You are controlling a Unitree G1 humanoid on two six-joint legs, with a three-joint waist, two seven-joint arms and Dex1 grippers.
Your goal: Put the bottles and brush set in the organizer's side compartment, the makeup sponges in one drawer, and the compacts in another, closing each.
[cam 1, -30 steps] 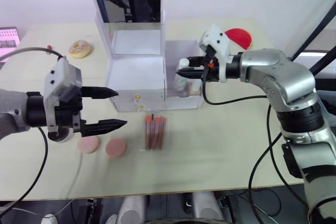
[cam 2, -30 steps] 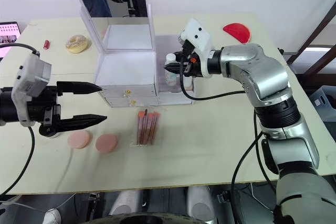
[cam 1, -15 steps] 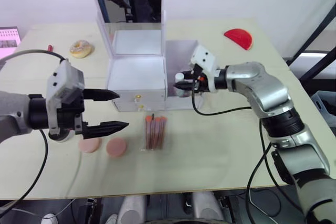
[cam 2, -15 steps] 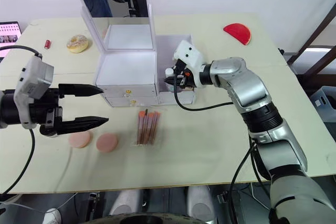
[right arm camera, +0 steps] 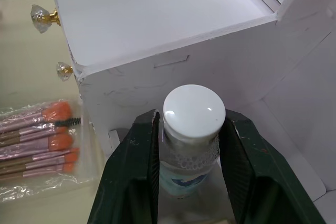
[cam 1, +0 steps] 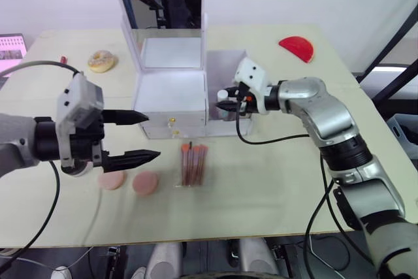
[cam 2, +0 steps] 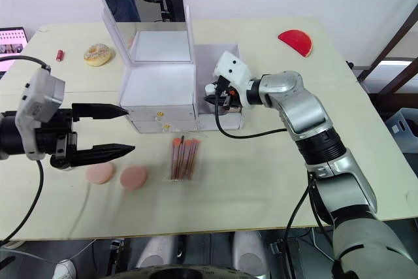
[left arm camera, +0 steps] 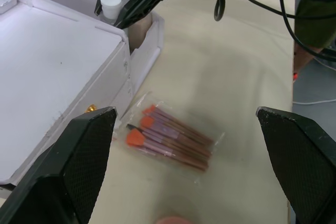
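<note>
Gripping a white-capped bottle (right arm camera: pixel 191 129) inside the organizer (cam 1: pixel 171 93)'s side compartment, the right claw (cam 1: pixel 225 100) is clamped on it. The left claw (cam 1: pixel 134 136) hovers with fingers apart beside the brush set (cam 1: pixel 193 164).

We see our right black two-fingered gripper (cam 2: pixel 210 93) reaching into the white organizer's side compartment (cam 2: pixel 219 63), our left gripper (cam 2: pixel 123 130) spread open above two round pink sponges (cam 2: pixel 116 176) beside the packaged orange-tipped brush set (cam 2: pixel 182 158)
</note>
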